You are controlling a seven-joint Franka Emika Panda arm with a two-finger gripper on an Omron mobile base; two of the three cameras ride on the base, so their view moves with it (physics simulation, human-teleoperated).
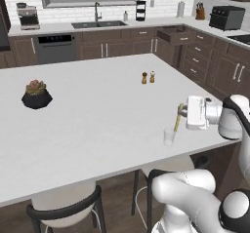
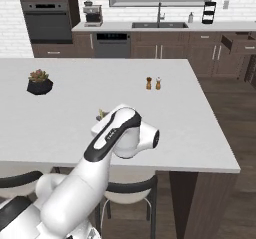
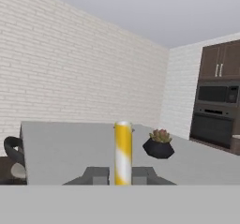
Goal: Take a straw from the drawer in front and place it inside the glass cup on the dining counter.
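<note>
My gripper reaches sideways over the right front part of the white dining counter and is shut on the straw, a pale-yellow stick held near its upper end. The straw slants down to the left. Its lower tip is at the mouth of the glass cup, a small clear tumbler near the counter's front edge. In the hand view the straw stands upright between the two dark fingertips of the gripper. The drawer stands pulled open in the back cabinets, also visible as the drawer.
Brown and white shakers stand farther back on the counter. A succulent in a black pot sits at its left. Dark-backed stools are tucked under the front edge. My arm hides the cup in the right base view.
</note>
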